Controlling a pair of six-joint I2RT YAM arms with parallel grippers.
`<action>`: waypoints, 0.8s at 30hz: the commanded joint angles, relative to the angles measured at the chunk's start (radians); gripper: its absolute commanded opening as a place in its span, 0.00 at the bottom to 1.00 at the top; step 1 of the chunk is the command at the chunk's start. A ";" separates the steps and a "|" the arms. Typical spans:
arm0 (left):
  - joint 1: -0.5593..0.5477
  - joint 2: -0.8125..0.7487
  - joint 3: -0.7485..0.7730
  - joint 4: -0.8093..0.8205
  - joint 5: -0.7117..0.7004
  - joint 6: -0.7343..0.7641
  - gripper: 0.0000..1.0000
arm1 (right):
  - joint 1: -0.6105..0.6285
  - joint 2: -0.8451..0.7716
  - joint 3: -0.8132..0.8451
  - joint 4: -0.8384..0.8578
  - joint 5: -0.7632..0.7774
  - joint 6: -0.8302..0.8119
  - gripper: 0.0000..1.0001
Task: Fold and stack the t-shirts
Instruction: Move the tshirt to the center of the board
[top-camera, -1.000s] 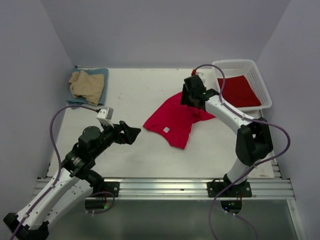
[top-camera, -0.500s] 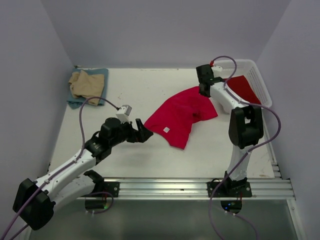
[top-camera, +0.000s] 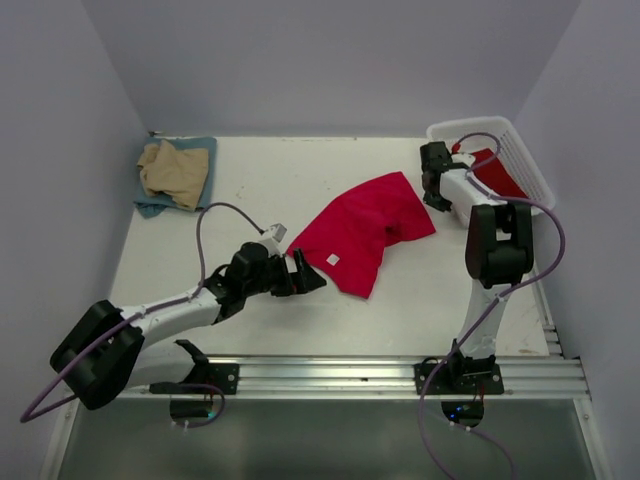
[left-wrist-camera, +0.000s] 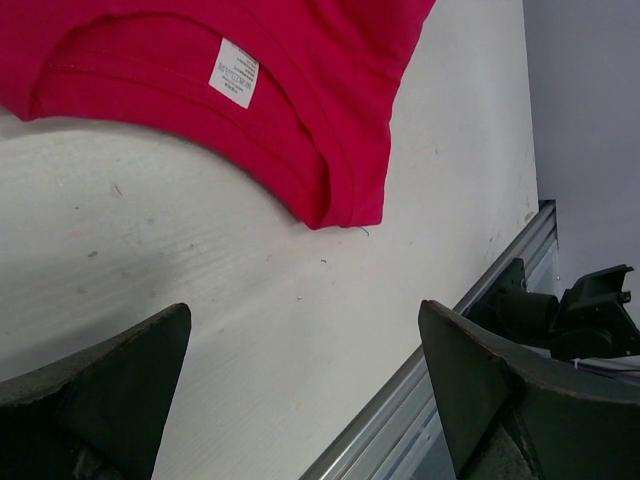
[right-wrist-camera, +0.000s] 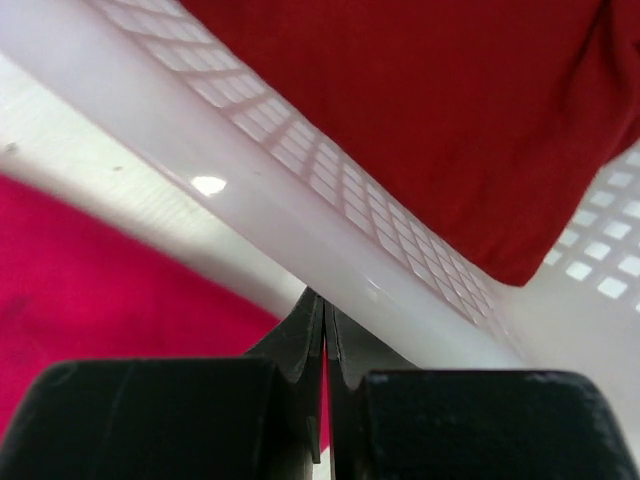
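Top external: vs 1 s ago my L hand has reached fwd and is now just beside the collar end of the red t-shirt on the desk, jaws wide apart, holding nothing. My R hand has left that shirt & gone to the basket wall, fingers pressed together, gripping nothing. Shirt lies as it did before. Tan t-shirt on blue-grey t-shirt, far-L corner, unchanged. R fingertips hard to see from above. 2nd red t-shirt lies in the basket, partly cut off. Cloth is soft w/ ribbed collar, white neck tag. Basket is glossy white plastic w/ square holes.
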 joint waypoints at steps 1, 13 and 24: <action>-0.037 0.055 0.020 0.139 0.000 -0.039 1.00 | -0.036 -0.054 -0.022 -0.019 0.100 0.066 0.00; -0.062 0.120 0.021 0.143 -0.234 -0.058 1.00 | -0.019 -0.415 -0.297 0.247 -0.175 -0.026 0.00; -0.063 0.189 0.030 0.139 -0.476 -0.131 1.00 | 0.170 -0.805 -0.490 0.176 -0.182 -0.083 0.00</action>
